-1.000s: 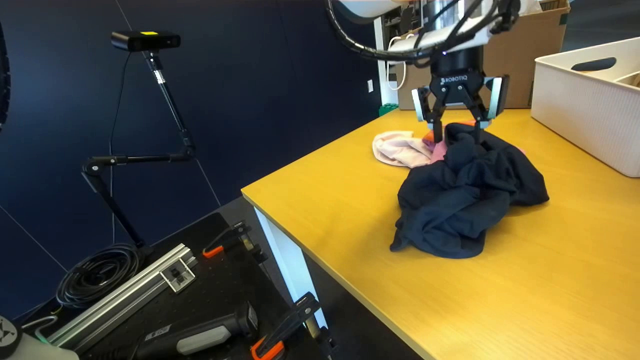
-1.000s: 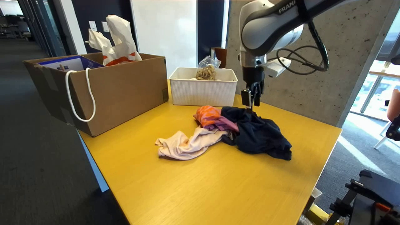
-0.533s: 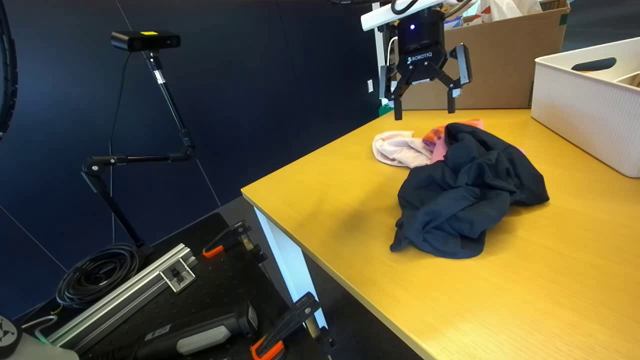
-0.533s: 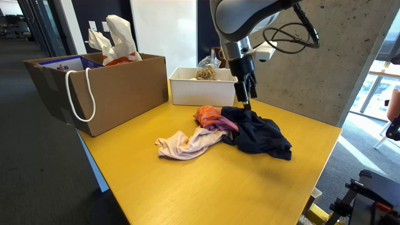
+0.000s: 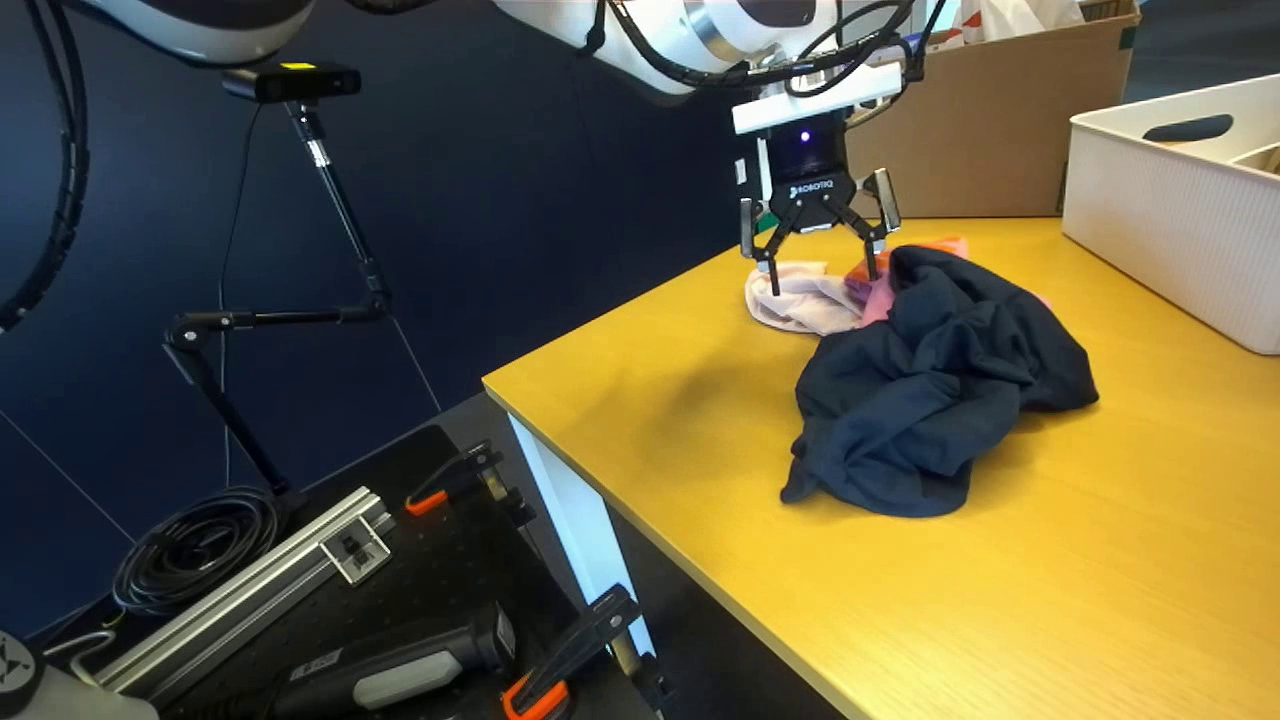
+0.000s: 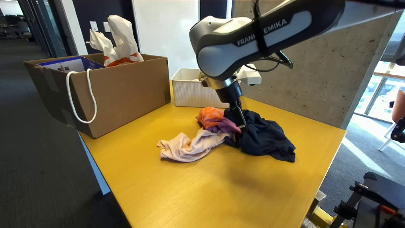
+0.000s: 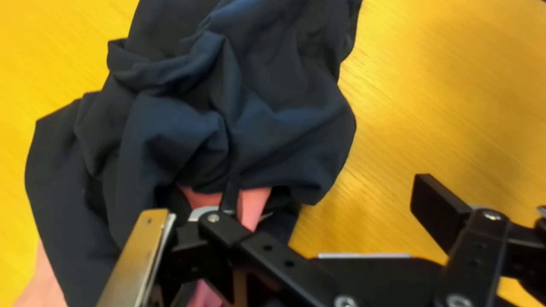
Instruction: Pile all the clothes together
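Hand (image 5: 824, 286) lower now, navy garment (image 5: 940, 390) just beside

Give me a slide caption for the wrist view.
Open claw in the foreground: a rumpled navy garment with pink fabric peeking out at its edge, on a yellow wood-grain tabletop.

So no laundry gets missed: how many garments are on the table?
3 in an exterior view: a navy garment at right, a pink-orange garment left of it, a cream garment in front of that. Others may be hidden underneath.
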Robot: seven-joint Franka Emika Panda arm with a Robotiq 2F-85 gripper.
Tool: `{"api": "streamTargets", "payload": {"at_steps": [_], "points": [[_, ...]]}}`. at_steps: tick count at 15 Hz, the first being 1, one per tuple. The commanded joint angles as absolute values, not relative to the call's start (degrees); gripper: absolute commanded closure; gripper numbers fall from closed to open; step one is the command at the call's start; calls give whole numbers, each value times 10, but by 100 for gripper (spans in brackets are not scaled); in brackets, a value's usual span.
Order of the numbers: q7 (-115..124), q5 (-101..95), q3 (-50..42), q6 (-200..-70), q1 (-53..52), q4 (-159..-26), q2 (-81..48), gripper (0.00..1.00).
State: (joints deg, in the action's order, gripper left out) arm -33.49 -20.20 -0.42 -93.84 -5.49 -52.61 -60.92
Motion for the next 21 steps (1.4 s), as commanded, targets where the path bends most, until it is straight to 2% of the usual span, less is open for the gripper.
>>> {"api": "streamTargets", "payload": {"at_steps": [1, 5, 11, 21], "points": [[-335, -212, -5, -950, -63, -532, -610, 0], [-332, -213, -5, -953, -67, -535, -612, 0], [-434, -259, 14, -1092, -96, -668, -520, 0], [-702, -248, 46, -1307, -39, -754, -523, 0]]}}
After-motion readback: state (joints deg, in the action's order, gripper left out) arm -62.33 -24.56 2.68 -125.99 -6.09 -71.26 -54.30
